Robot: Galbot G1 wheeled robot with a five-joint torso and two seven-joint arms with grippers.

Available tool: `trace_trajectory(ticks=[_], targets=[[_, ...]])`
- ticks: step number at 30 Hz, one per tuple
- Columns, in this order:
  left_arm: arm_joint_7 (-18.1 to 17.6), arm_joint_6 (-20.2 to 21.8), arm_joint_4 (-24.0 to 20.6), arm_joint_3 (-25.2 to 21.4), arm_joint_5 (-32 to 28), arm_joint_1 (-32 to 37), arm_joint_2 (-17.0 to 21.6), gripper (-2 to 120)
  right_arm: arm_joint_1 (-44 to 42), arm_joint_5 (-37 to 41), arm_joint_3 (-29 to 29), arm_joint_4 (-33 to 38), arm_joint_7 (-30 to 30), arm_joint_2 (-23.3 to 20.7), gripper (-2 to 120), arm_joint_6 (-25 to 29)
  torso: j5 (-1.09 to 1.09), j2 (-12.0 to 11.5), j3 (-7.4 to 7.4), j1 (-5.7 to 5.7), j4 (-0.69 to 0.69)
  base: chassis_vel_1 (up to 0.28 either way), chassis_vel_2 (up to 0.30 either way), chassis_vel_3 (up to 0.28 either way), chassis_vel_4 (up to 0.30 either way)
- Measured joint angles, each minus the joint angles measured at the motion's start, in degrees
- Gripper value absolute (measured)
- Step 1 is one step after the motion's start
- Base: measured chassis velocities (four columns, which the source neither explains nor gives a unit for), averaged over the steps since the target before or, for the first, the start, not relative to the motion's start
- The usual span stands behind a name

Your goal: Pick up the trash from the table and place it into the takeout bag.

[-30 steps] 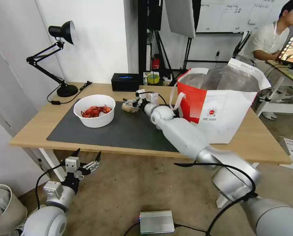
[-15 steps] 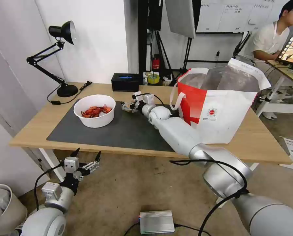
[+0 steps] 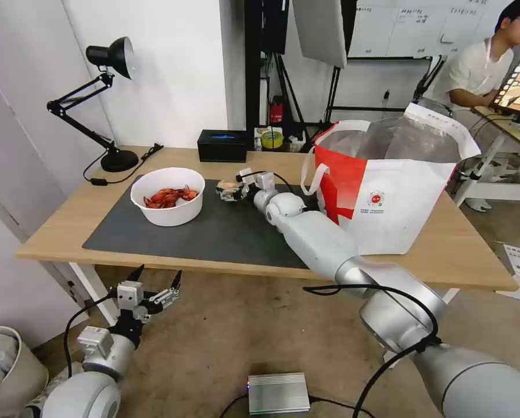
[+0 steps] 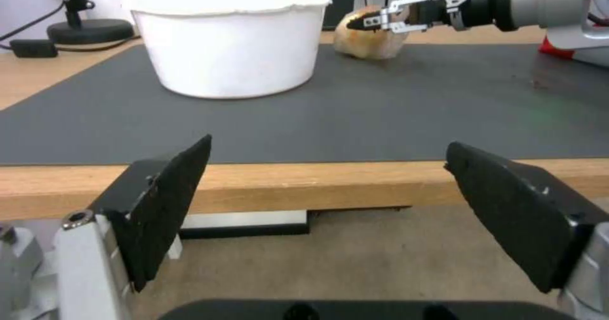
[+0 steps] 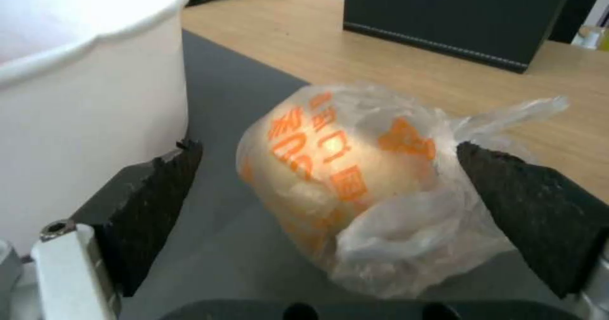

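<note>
Reaching across the dark grey mat [image 3: 213,229], the right gripper [image 3: 229,190] sits low at the mat's far edge, jaws spread wide on either side of the small clear bag of tan food [image 5: 361,177]; the pads [image 5: 539,215] flank the bag without closing on it; the bag rests on the mat, printed with orange characters, its knotted tail trailing toward the bare wood.

White bowl of red crayfish shells [image 3: 168,196]: on the mat at about 9 o'clock from the bag, near it but apart.

Takeout bag [image 3: 387,186]: red and white, foil-lined, mouth open, upright on the counter [image 3: 68,226] at 3 o'clock from the right gripper; white loop handle hanging on its near side.

Black tissue box [image 3: 222,145]: at 12 o'clock from the bag of food, on the bare wood behind the mat.

Desk lamp [image 3: 106,104]: black, at the far 10 o'clock corner of the counter.

Left gripper [image 3: 155,284]: just in front of the front edge of the counter, over the floor, jaws fully apart, holding nothing; its wrist view looks level across the mat at the bowl.
</note>
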Motion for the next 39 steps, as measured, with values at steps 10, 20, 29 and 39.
trace_trajectory(ticks=[10,20,29,39], targets=[[0.02,-0.4,-0.24,-0.53,0.01,0.54,-0.16,100,-0.79,-0.11,0.15,-0.05,0.09,-0.04,84,0.0,0.0,0.0,0.0,0.0,0.0,0.0,0.0,0.0,0.0],[0.03,-0.78,-0.27,-0.95,0.0,0.76,-0.13,100,-1.98,0.34,0.58,1.41,1.08,-0.16,48,-0.07,0.0,0.0,0.0,0.0,0.0,0.0,0.0,0.0,0.0],[-0.02,-1.11,-0.16,-1.14,0.0,0.84,-0.12,100,-2.57,0.52,1.03,2.26,1.77,-0.83,12,-0.32,0.0,0.0,0.0,0.0,0.0,0.0,0.0,0.0,0.0],[-0.12,-1.22,-0.57,-1.48,-0.01,1.23,-0.11,100,-3.82,4.16,0.71,9.68,4.34,-4.48,0,-1.55,0.0,0.0,0.0,0.0,0.02,0.0,0.0,0.0,0.0]])
